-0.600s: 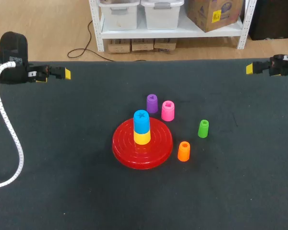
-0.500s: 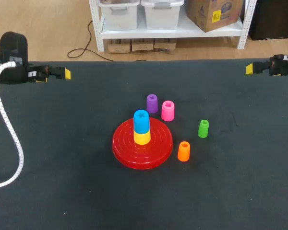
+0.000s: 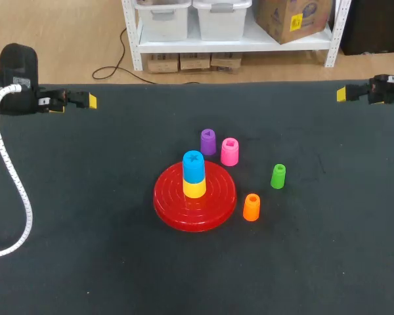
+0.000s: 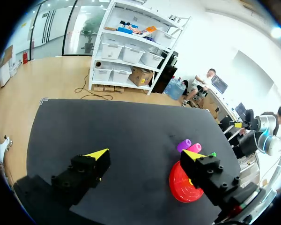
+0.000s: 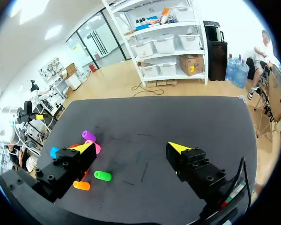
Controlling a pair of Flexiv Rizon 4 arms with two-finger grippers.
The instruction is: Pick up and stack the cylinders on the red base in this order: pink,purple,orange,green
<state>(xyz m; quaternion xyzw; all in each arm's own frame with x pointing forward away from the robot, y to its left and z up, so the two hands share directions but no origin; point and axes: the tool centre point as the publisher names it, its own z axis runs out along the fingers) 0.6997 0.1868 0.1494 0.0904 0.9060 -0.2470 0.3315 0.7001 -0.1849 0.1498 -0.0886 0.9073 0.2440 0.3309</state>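
Note:
The red base [image 3: 213, 209] lies mid-table with a blue cylinder [image 3: 194, 166] stacked on a yellow one [image 3: 194, 188]. Just behind it stand the purple cylinder [image 3: 208, 142] and the pink cylinder [image 3: 230, 151]. To its right are the green cylinder [image 3: 278, 176] and the orange cylinder [image 3: 251, 207]. My left gripper [image 3: 85, 100] [image 4: 145, 154] hovers open over the far left corner, far from the cylinders. My right gripper [image 3: 345, 94] [image 5: 133, 146] is open at the far right corner, with nothing between its fingers. In the right wrist view the green cylinder [image 5: 102, 176] and orange cylinder [image 5: 81, 185] lie at the lower left.
A white ribbed cable [image 3: 13, 190] hangs from my left arm over the table's left side. The dark table [image 3: 105, 262] stretches bare around the base, with its far edge just behind both grippers.

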